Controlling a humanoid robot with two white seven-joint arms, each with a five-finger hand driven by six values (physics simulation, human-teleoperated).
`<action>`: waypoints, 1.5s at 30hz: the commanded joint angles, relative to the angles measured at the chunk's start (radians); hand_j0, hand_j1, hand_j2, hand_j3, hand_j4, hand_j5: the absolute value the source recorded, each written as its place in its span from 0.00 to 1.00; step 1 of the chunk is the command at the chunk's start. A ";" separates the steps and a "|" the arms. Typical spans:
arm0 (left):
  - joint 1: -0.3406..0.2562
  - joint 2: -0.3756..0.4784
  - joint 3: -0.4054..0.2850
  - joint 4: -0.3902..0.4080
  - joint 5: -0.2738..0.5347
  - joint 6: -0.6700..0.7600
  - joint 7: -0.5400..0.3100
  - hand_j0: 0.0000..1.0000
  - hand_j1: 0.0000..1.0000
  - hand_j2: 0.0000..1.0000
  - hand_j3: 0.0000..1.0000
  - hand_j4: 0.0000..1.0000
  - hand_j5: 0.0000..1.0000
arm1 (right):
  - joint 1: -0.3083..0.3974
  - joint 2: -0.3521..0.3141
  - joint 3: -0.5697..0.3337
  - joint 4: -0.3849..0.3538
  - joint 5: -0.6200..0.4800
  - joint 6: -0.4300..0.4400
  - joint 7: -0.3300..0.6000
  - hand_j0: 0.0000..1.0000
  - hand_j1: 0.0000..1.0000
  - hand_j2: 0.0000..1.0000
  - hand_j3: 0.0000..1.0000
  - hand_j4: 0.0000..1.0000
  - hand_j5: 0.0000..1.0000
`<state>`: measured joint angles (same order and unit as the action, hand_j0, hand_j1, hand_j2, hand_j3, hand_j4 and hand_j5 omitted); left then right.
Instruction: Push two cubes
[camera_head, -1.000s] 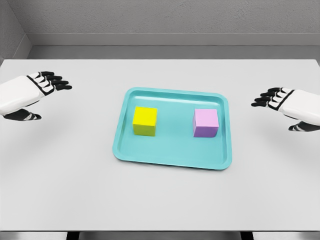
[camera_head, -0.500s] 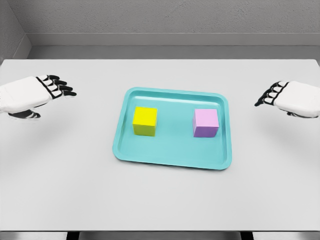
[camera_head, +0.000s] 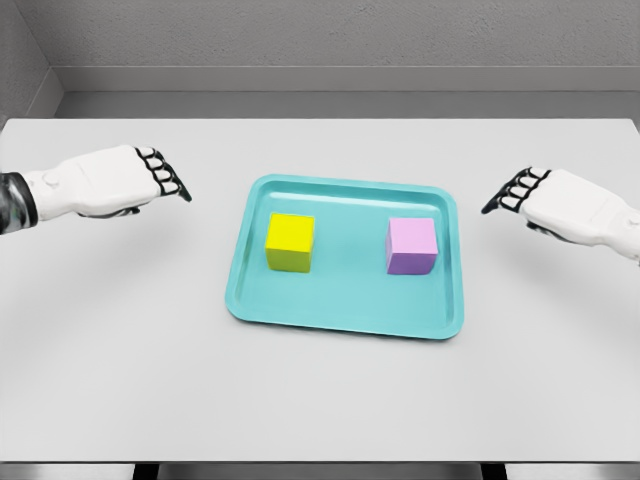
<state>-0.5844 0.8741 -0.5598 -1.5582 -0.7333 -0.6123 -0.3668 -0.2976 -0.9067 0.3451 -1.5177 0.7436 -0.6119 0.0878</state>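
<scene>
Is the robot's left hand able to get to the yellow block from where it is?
Probably yes. The left hand is mostly closed beside the tray, and only bare table and the tray's low rim lie between it and the yellow block.

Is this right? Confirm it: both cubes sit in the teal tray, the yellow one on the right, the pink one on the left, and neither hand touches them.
Sides are swapped. The head view shows the yellow cube on the left of the teal tray and the pink cube on the right. The left hand and right hand touch neither.

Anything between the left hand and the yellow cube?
Head view: only bare table and the tray's left rim separate the left hand from the yellow cube.
</scene>
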 joint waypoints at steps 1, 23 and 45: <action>0.000 -0.010 -0.040 -0.002 0.000 0.001 -0.006 0.70 0.70 0.70 0.70 0.70 0.70 | 0.003 0.002 -0.026 0.001 -0.010 0.001 -0.042 0.72 0.72 0.72 0.72 0.72 0.72; -0.075 -0.130 -0.150 0.007 0.002 0.001 -0.066 0.71 0.71 0.71 0.71 0.71 0.71 | 0.058 0.058 0.046 0.031 0.019 0.001 -0.034 0.68 0.68 0.68 0.68 0.68 0.68; -0.083 -0.195 -0.163 0.024 0.002 0.001 -0.096 0.71 0.71 0.71 0.71 0.71 0.71 | 0.035 0.109 0.057 0.005 0.017 0.001 0.033 0.67 0.67 0.67 0.67 0.67 0.67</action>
<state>-0.6673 0.6850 -0.7232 -1.5341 -0.7369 -0.6128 -0.4603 -0.2669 -0.7982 0.4023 -1.5104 0.7659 -0.6115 0.1201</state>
